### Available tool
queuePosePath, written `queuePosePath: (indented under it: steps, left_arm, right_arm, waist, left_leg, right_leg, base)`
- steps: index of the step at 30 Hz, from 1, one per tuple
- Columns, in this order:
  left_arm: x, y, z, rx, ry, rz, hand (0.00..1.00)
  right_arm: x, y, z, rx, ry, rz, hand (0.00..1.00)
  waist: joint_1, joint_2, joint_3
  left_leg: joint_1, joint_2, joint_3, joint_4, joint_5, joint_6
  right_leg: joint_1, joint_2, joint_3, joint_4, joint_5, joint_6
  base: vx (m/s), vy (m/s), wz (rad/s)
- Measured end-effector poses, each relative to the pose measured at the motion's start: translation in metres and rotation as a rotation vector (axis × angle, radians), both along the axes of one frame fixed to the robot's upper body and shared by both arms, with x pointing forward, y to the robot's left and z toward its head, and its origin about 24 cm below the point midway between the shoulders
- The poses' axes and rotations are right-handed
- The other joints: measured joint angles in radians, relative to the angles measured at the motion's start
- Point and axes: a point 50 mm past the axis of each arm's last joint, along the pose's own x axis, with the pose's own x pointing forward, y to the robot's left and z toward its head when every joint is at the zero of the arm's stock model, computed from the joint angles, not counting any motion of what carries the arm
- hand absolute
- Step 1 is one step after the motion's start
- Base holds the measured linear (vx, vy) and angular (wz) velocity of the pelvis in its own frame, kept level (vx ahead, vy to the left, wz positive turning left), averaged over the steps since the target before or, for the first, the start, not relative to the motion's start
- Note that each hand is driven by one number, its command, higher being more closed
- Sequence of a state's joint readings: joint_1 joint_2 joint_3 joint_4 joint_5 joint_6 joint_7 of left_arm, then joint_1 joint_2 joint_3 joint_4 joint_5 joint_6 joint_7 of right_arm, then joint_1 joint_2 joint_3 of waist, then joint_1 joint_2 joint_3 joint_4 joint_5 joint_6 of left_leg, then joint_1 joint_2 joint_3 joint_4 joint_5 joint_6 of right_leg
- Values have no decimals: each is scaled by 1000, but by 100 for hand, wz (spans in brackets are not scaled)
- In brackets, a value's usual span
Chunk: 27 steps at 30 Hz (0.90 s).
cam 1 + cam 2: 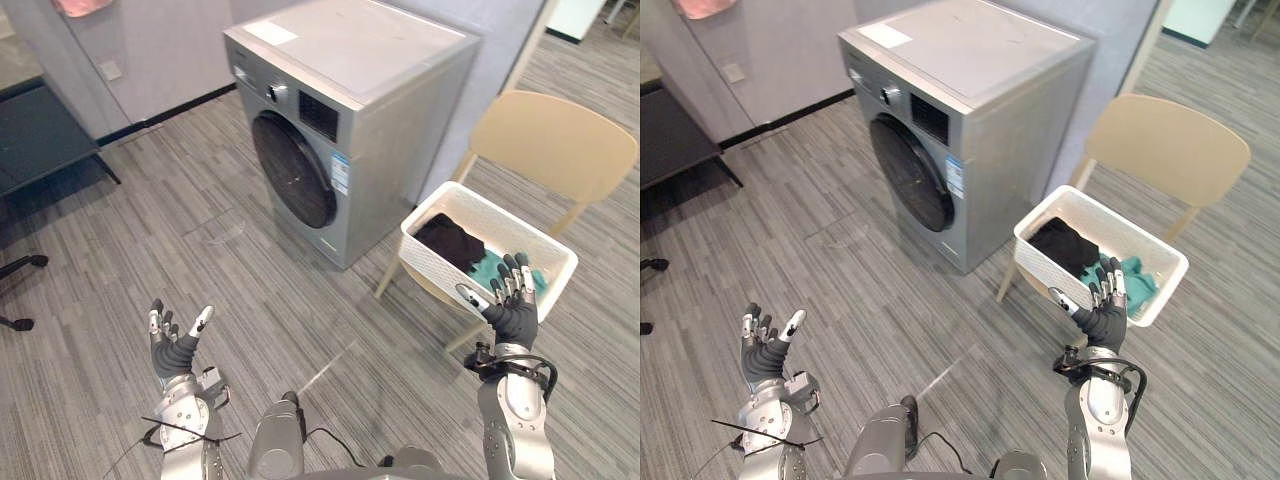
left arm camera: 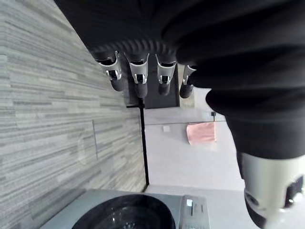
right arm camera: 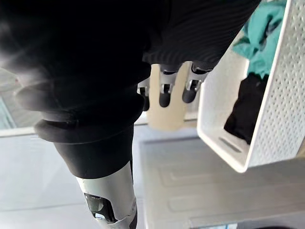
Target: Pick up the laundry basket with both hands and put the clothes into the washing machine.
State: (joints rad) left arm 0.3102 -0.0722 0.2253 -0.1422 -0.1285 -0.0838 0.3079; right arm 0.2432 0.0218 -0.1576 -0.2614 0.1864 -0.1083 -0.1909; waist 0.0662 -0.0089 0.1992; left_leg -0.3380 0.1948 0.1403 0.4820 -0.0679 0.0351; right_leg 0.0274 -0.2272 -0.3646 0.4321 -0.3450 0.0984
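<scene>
**Right hand.** The right hand [image 1: 515, 315] is held upright with its fingers [image 3: 164, 95] straight and slightly spread. It is released and nothing is grasped.

**Basket.** The basket [image 1: 435, 268], white with perforated walls, is located directly ahead of the right hand's fingertips. It is seated on a chair [image 1: 555, 140]. In the head views the fingertips are seen overlapping the basket's near rim. In the right wrist view the basket wall is seen just beside the fingers, with a narrow gap between them. Whether contact is made cannot be told.

**Clothes.** Two items are contained in the basket:
- A teal garment [image 1: 487, 268] is bunched just past the right hand's fingertips.
- A black garment [image 1: 450, 242] is laid beyond it, to the left of the right hand, at the end of the basket nearer the washer [image 1: 390, 150].

**Left hand.** The left hand [image 1: 172, 350] is held low over the floor [image 1: 250, 290]. Its fingers [image 2: 138, 78] are straight and fanned, and the thumb is set apart from them. It is released and nothing is grasped. The basket is placed well apart from this hand, far to its right.

**Washer.** The washer is positioned ahead of the left hand and to its right, and ahead of the right hand and to its left. Its round door [image 1: 293, 170] is shut. The basket is set just beside the washer's side panel.

**Background.** In the left wrist view a pink cloth [image 2: 200, 132] is seen on the wall beyond the left hand's fingers.
</scene>
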Motion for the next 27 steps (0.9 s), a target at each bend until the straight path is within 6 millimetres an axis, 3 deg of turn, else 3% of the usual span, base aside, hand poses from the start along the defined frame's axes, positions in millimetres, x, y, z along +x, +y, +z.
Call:
queuePosePath:
  steps: [1,2,3,5,6,7,8,9,11,12,14,16,18,19,20,21,22,23,25,26,27]
  left_arm:
    - [0,0,0,0,0,-1,0]
    - [1,0,0,-9,-6,1,0]
    - [1,0,-1,-14,-3,1,0]
    - [3,-5,-8,-34,24,-22,0]
    - [3,-7,-11,-40,40,-30,0]
    - [4,-8,-11,-41,39,-35,0]
    - [4,-8,-11,-40,37,-37,0]
    - [3,-7,-11,-40,41,-34,0]
    - [2,-9,-12,-43,46,-48,0]
    - [3,-13,-13,-48,47,-68,0]
    - [5,-17,-13,-53,47,-89,0]
    - [6,-19,-13,-57,46,-113,0]
    - [5,-19,-14,-57,51,-114,0]
    - [6,-20,-14,-58,53,-122,0]
    - [7,-23,-17,-65,63,-135,0]
    - [8,-26,-18,-71,71,-152,0]
    - [7,-26,-19,-71,76,-155,0]
    - [5,-26,-21,-71,85,-155,0]
    - [-1,-27,-25,-83,107,-158,0]
    - [-2,-28,-26,-84,113,-161,0]
    - [-2,-29,-26,-86,115,-168,0]
  right_arm:
    - [-4,-8,-2,2,9,-34,0]
    - [-6,-12,-6,18,26,-63,0]
    - [-7,-12,-7,17,31,-66,0]
    - [-9,-17,-7,13,37,-87,0]
    - [-8,-17,-6,12,32,-86,0]
    - [-6,-16,-5,12,27,-84,0]
    - [-3,-14,-3,13,16,-76,0]
    - [1,-11,-3,24,7,-67,0]
    - [5,-7,-1,39,-7,-59,0]
    - [5,-6,-2,41,-8,-53,0]
    - [3,-7,-3,46,-6,-59,0]
    - [4,-6,-3,52,-8,-54,0]
    - [3,-6,-3,57,-6,-51,0]
    - [1,-3,-7,59,9,-40,0]
    - [0,-4,-9,56,19,-36,0]
    - [-4,0,-14,69,45,-18,0]
    - [-6,8,-12,74,40,15,0]
    - [-8,15,-10,80,35,41,0]
    - [-10,25,-6,89,16,85,0]
    - [-9,27,-6,87,13,86,0]
    - [-9,27,-6,84,16,85,0]
  waist:
    - [-13,23,-5]
    - [-26,-5,1]
    - [-31,-15,0]
    - [-29,-15,12]
    - [-31,-10,17]
    - [-33,-6,24]
    - [-33,8,36]
    - [-33,14,39]
    - [-39,19,42]
    - [-54,18,42]
    - [-57,16,44]
    - [-60,16,44]
    - [-80,16,44]
    - [-100,13,43]
    - [-112,31,48]
    - [-110,42,53]
    - [-99,41,55]
    - [-81,40,55]
    - [-49,34,54]
    - [-50,32,55]
    - [-49,30,56]
  left_leg:
    - [1,-18,2,-19,-58,-78]
    - [-8,-74,16,-18,-72,-76]
    - [-7,-96,29,-16,-78,-65]
    - [-7,-157,61,42,-141,-8]
    - [19,-199,56,48,-167,20]
    - [39,-213,53,43,-175,30]
    - [79,-227,46,29,-189,39]
    - [122,-233,46,-10,-189,41]
    - [177,-251,22,-75,-183,46]
    - [229,-270,2,-143,-174,48]
    - [302,-291,1,-224,-165,47]
    - [367,-306,3,-274,-161,56]
    - [406,-316,1,-289,-179,41]
    - [410,-319,-1,-205,-239,23]
    - [399,-303,0,-136,-263,21]
    - [347,-266,32,54,-258,12]
    - [261,-212,80,313,-175,3]
    - [206,-149,124,490,-139,37]
    - [129,-28,131,691,-144,46]
    - [78,24,109,733,-147,46]
    - [55,45,95,731,-149,44]
  right_leg:
    - [23,-23,-30,-14,-11,44]
    - [38,-71,-50,-25,-18,62]
    - [45,-89,-48,-40,-22,70]
    - [66,-147,-27,13,15,28]
    - [13,-205,5,177,61,-85]
    - [-25,-227,23,269,94,-179]
    - [-100,-226,75,430,93,-241]
    - [-161,-180,119,507,80,-196]
    - [-216,-105,117,518,52,-148]
    - [-261,-17,115,462,26,-104]
    - [-298,64,75,325,17,-88]
    - [-327,126,4,164,32,-108]
    - [-337,193,-28,14,110,-175]
    - [-312,233,-43,-80,253,-268]
    - [-287,241,-54,-77,243,-275]
    - [-238,248,-52,-91,205,-277]
    - [-190,258,-25,-94,175,-272]
    - [-146,269,4,-101,157,-266]
    - [-74,281,69,-116,133,-250]
    - [-43,270,109,-124,125,-231]
    - [-34,260,130,-125,120,-221]
  base:
    - [134,466,91]
    - [158,453,101]
    - [238,416,98]
    - [349,437,68]
    - [325,428,45]
    - [322,423,43]
    - [303,362,24]
    - [364,383,16]
    - [283,236,16]
    - [265,162,30]
    - [470,178,21]
    - [464,111,7]
    - [435,93,38]
    - [410,76,67]
    - [628,137,58]
    - [527,120,15]
    - [607,134,-28]
    - [398,70,-56]
    - [540,96,-99]
    - [567,142,-95]
    - [445,164,-77]
